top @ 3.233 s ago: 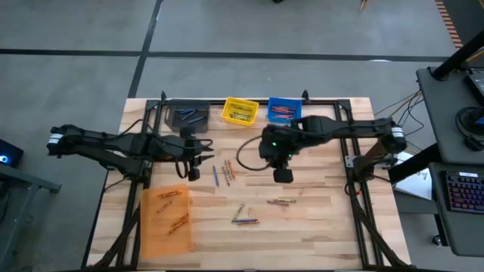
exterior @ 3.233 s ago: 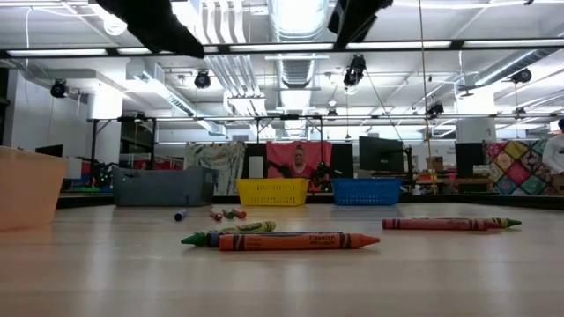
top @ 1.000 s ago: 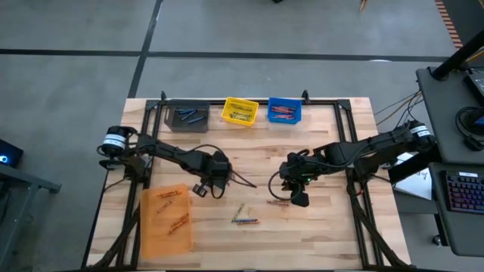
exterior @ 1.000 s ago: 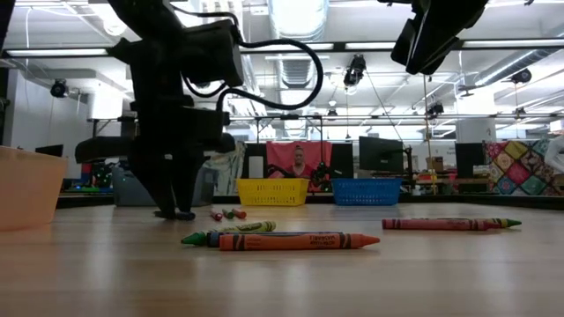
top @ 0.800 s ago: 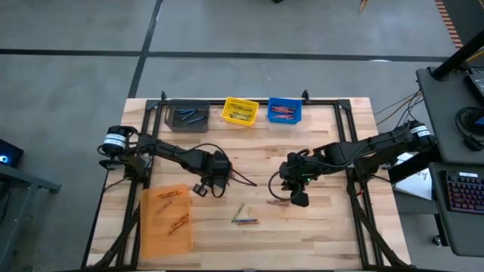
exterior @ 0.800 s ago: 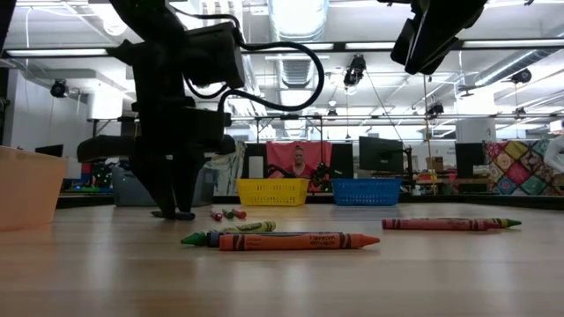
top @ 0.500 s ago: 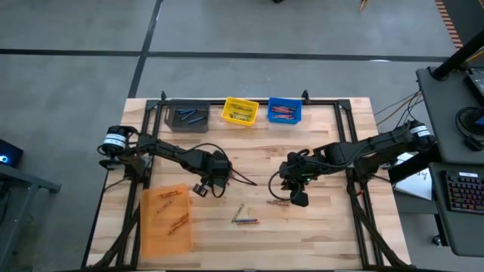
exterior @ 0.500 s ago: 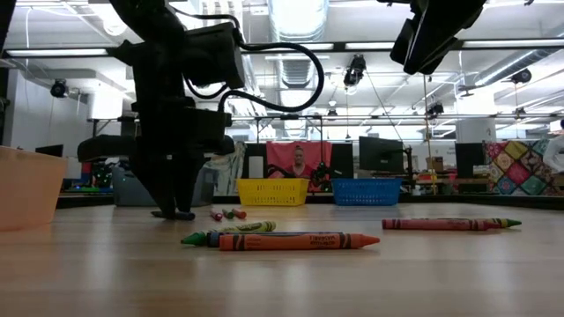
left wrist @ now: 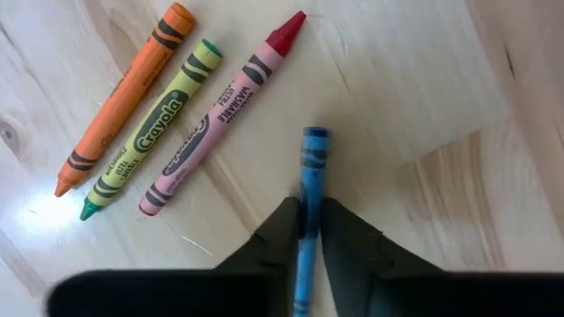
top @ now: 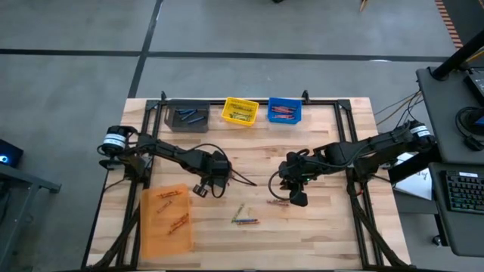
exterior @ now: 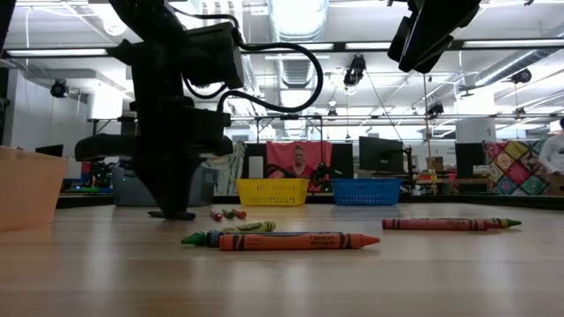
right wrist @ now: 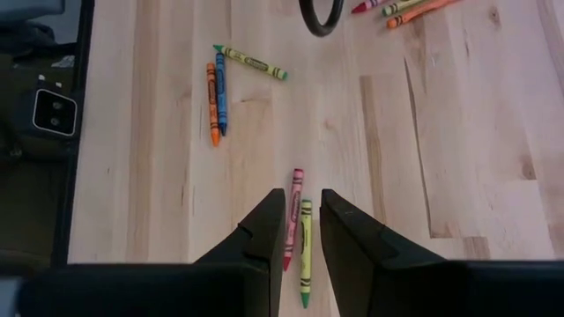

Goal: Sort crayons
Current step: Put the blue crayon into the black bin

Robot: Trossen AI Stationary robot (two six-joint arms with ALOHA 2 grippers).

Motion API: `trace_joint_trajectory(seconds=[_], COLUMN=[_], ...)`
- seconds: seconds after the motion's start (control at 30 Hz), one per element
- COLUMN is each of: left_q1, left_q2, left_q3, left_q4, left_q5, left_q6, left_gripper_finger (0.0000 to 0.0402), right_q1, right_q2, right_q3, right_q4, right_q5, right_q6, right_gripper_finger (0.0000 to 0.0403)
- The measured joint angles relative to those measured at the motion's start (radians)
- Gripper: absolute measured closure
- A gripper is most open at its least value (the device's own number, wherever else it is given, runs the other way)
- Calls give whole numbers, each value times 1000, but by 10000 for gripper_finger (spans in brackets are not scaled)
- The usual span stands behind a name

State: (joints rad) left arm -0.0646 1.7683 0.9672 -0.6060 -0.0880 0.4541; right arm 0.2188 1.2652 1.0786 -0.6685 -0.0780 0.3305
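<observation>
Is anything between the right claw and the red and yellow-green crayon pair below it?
Nothing visible: the right claw hangs open above the red crayon and yellow-green crayon, with only bare table around them.

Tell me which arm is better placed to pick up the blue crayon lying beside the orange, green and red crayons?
The left. Its left gripper is already down at the table with both fingers closed around the blue crayon. The right gripper hangs open above a different pair, a red crayon and a green one.
</observation>
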Motion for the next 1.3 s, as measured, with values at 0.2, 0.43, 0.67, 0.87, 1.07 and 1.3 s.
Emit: trace_joint_trajectory(seconds=[0.2, 0.43, 0.67, 0.87, 1.07, 1.3], left_q1=[0, 3, 17, 108, 287, 546], left_q2=[0, -57, -188, -324, -433, -464], left_q3=[0, 7, 81, 122, 132, 130], left_q4=[-1, -63, -157, -220, -244, -266], left_q5=[-1, -22, -36, -54, -55, -54], left_q6=[-19, -57, -63, -32, 22, 97], left_gripper_finger=[392, 400, 401, 401, 401, 401], right_q1=[0, 0, 0, 0, 0, 0], right_q2=[0, 0, 0, 0, 0, 0], right_q3=[0, 0, 0, 0, 0, 0], right_q4=[0, 1, 2, 8, 21, 38], right_q5=[0, 1, 1, 2, 2, 16], right_q6=[0, 0, 0, 0, -6, -28], right_gripper_finger=[339, 339, 339, 339, 339, 339])
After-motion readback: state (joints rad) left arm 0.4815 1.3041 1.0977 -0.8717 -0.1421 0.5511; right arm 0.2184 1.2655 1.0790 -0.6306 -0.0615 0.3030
